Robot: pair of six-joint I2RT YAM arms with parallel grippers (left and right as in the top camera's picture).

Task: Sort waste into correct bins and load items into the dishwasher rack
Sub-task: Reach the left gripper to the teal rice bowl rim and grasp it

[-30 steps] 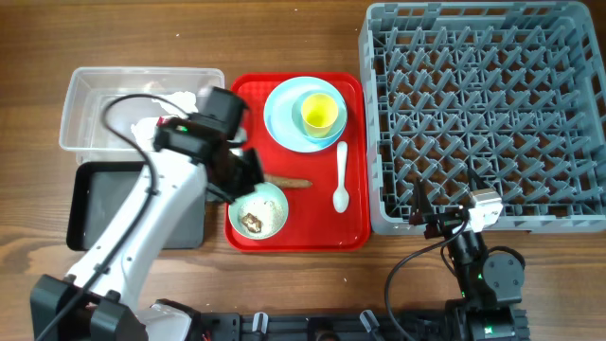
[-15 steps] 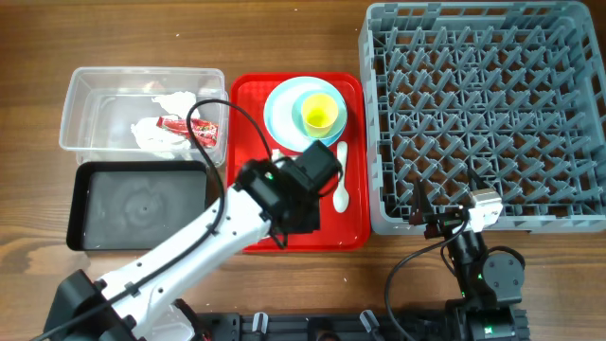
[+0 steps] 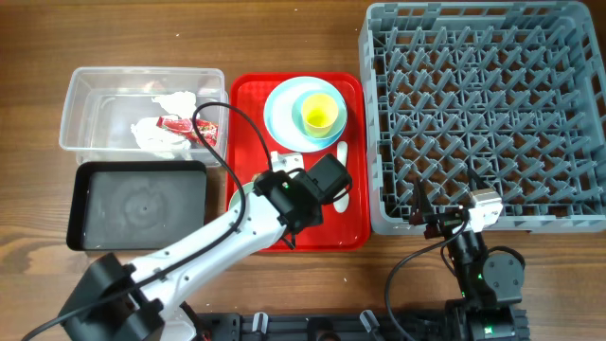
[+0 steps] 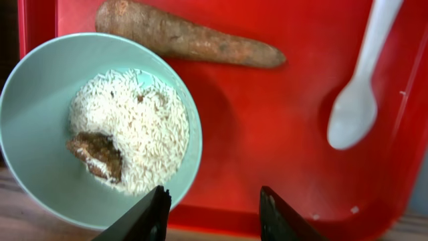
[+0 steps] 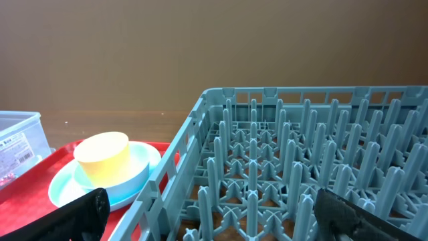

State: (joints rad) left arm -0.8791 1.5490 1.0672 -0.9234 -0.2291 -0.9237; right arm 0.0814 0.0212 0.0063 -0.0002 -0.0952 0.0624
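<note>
My left gripper (image 3: 289, 225) (image 4: 217, 217) is open and empty, low over the front of the red tray, its left finger at the rim of the mint-green bowl (image 4: 40, 134). The bowl holds white rice (image 4: 134, 127) and a brown scrap (image 4: 97, 155); my arm hides it in the overhead view. The brown carrot (image 4: 187, 37) lies behind the bowl. The white spoon (image 4: 358, 100) (image 3: 341, 152) lies to the right. The yellow cup (image 3: 319, 112) sits in the blue bowl (image 5: 134, 175) on the blue plate (image 3: 280, 114). My right gripper (image 3: 445, 220) (image 5: 214, 221) is open at the front edge of the rack (image 3: 483, 114).
The clear tub (image 3: 85, 104) at the back left holds white napkins (image 3: 156, 137) and the red wrapper (image 3: 178, 126). The black tray (image 3: 142, 204) sits in front of it. The red tray (image 3: 355, 223) lies between the bins and the rack.
My left arm has swung right, from over the tub's edge to over the front of the red tray, and now covers the green bowl. The right arm has not moved.
</note>
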